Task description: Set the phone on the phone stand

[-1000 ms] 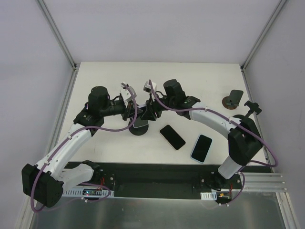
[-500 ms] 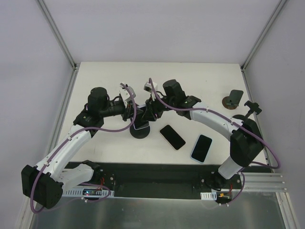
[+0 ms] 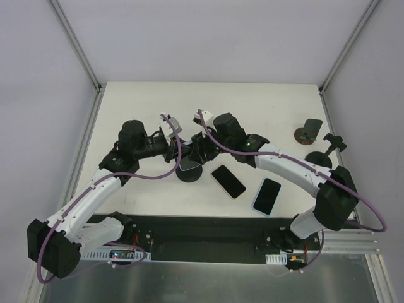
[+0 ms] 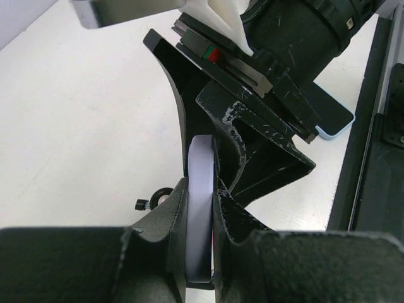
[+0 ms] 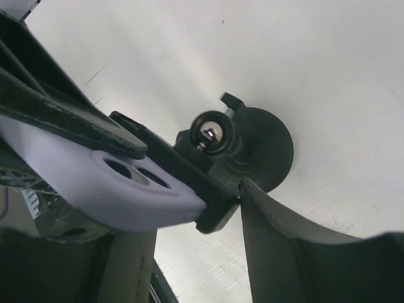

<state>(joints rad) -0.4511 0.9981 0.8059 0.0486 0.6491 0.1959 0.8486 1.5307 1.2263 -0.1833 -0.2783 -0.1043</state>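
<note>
The left gripper [image 3: 172,150] is clamping the lavender phone [image 4: 201,208] edge-on between its fingers, holding it tilted just at the cradle of the phone stand [image 5: 268,148]. The right gripper [image 3: 196,150] is straddling that cradle with its fingers apart; whether they are pressing it cannot be told.

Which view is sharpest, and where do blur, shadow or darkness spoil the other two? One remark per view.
Top external: evenly lit, sharp, only faint shadows on the table. Left wrist: the phone is crisp in the left gripper, whose near body blurs. Right wrist: the phone stand is sharp on bright table; the near fingers are dark and soft.
</note>
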